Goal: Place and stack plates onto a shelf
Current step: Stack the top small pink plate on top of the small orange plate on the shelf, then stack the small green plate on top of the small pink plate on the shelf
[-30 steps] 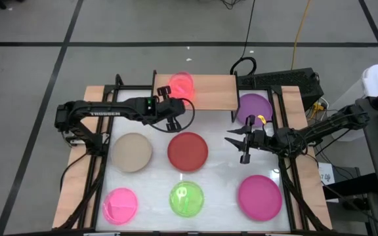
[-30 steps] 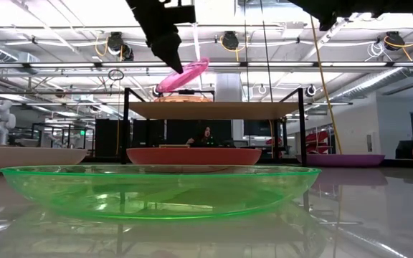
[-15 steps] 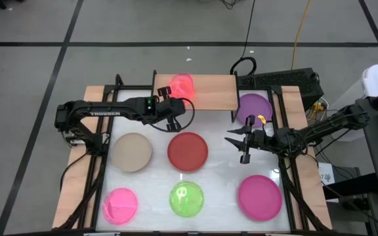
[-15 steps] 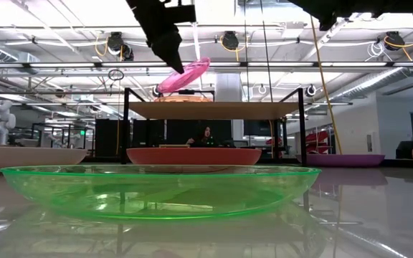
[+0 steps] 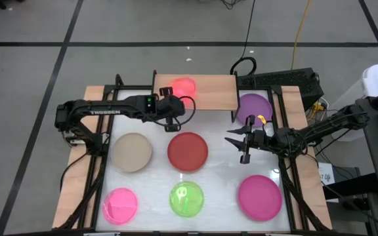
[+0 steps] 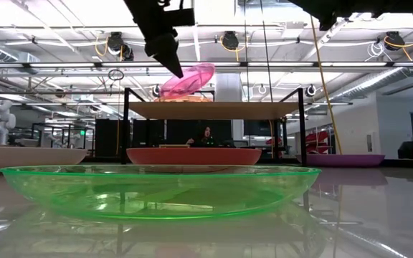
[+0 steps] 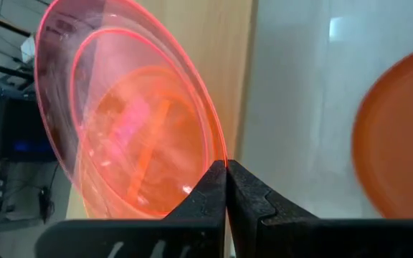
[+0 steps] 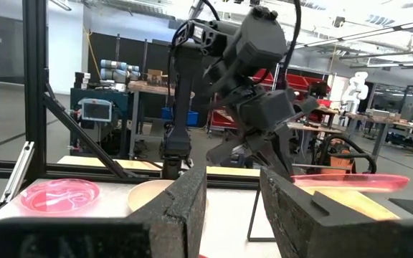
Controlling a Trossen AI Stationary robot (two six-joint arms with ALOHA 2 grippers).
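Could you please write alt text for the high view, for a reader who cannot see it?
Seen from above, the left gripper holds a small pink plate over the wooden shelf at the table's far edge. The right gripper hangs open above the table beside a purple plate. Beige, red, pink, green and magenta plates lie on the white tabletop.

We see the shelf [image 5: 209, 93] at the back of the table [image 5: 222, 164]. One small plate [image 5: 183, 87] is over its left end. Six plates lie on the table below.
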